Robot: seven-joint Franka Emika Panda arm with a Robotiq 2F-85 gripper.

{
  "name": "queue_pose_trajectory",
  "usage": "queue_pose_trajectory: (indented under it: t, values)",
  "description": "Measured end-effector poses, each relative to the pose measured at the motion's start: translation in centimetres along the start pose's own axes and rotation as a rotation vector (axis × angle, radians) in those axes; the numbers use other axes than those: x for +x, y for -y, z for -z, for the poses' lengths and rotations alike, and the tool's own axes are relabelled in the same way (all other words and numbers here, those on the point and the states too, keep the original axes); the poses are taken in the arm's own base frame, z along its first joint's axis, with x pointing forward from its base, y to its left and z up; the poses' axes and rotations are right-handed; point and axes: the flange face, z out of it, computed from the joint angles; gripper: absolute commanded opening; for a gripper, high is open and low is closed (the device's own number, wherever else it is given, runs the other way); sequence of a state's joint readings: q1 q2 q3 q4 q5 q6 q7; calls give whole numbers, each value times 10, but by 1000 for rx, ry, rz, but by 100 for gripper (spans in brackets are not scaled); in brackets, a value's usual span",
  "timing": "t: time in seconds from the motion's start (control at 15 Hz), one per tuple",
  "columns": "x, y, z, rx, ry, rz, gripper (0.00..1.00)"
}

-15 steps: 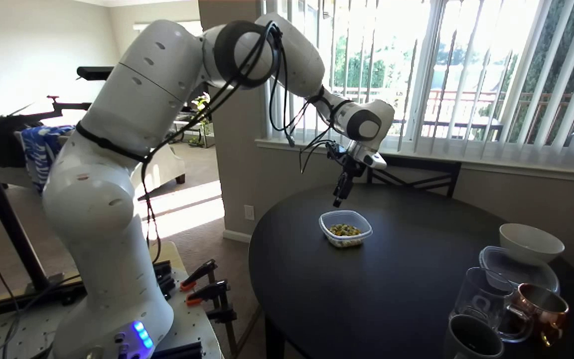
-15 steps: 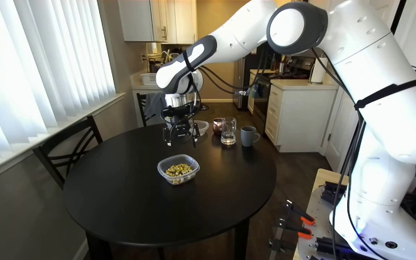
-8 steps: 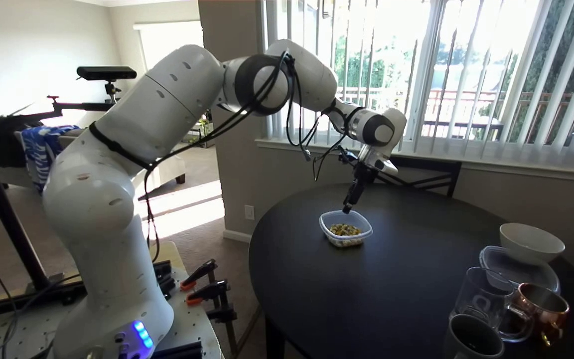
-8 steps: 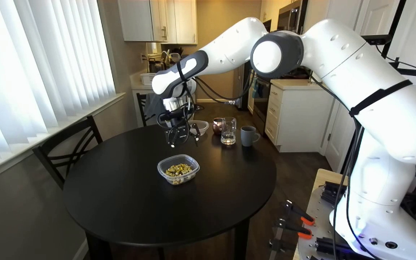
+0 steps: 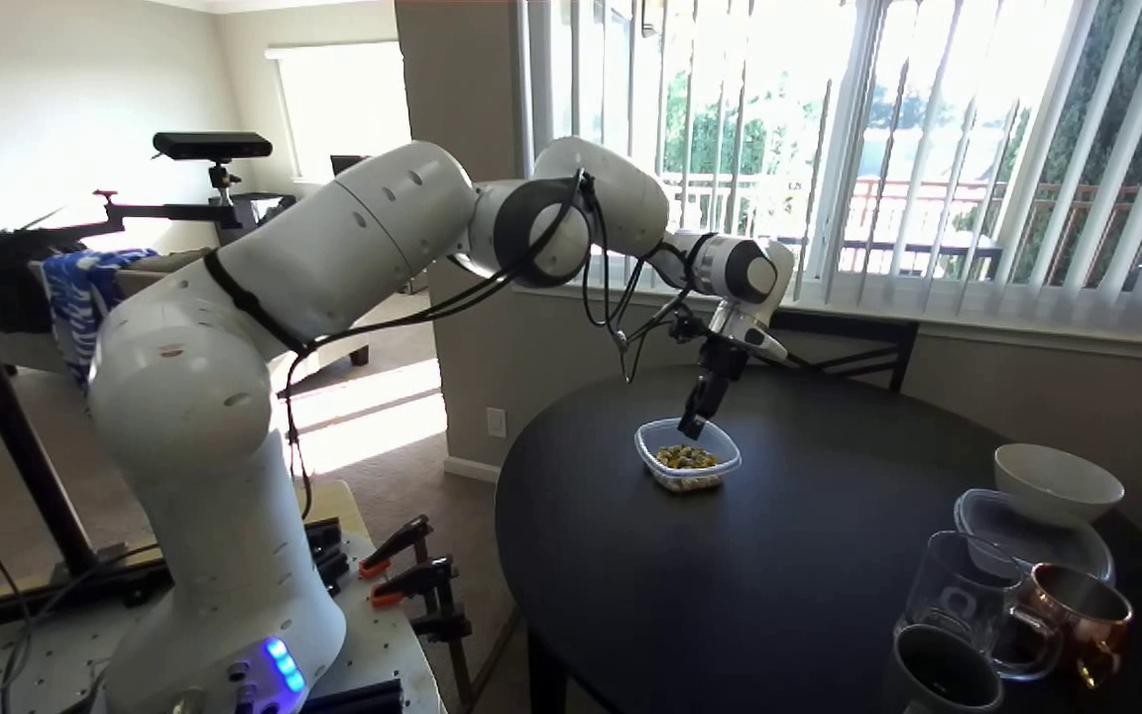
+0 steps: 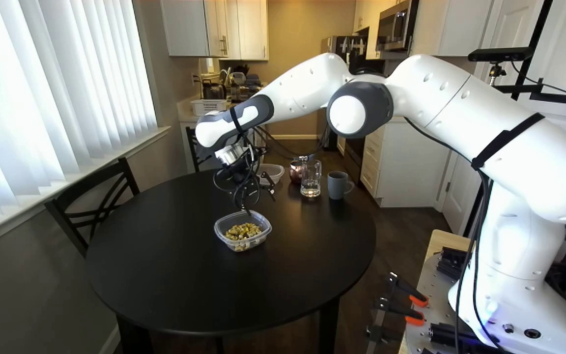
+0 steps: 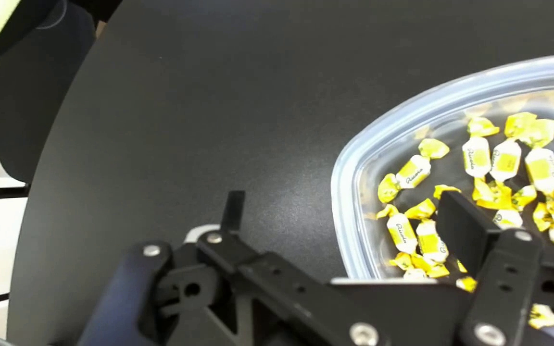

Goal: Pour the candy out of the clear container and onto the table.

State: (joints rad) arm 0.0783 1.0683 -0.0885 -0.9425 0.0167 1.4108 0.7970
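Two jaws stand wide apart, holding nothing: one over the candy [image 7: 505,161] in the clear container [image 7: 344,192], one outside its rim; contact cannot be told. Nothing is poured; the container sits upright, well in from the edge of the table [image 5: 809,595]. Gripping, lifting and tipping seemingly remain. From beyond that edge the arm [image 5: 343,248] reaches over, elbow bent, wrist slanting down.
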Motion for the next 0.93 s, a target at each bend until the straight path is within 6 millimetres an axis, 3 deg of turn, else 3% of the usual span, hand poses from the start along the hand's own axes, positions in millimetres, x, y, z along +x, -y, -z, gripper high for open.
queue_pose_trajectory:
  t: [0.2, 0.67, 0.93]
  values:
    - [7, 6, -9, -11, -3, -3, 100]
    - [8, 5, -5, -16, -15, 8, 100]
    - [6, 8, -7, -109, -100, 59, 100]
